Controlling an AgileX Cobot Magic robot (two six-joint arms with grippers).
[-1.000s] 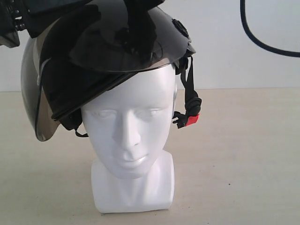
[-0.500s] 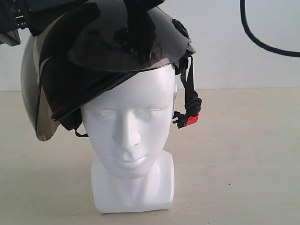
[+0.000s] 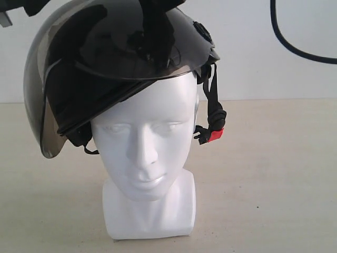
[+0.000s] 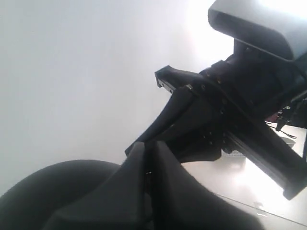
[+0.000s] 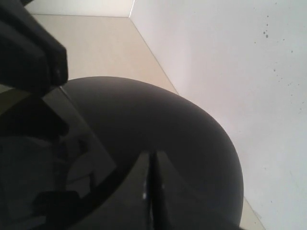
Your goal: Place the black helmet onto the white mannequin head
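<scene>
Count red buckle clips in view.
1: the red clip hangs from a strap of the black helmet, beside the white mannequin head, on the right of the exterior view. Another could be hidden behind the head.

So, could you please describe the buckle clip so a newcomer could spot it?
Start at the white head on the table, under a tilted black helmet. Black straps hang on the exterior view's right. At their lower end is the clip, the only red thing.
</scene>
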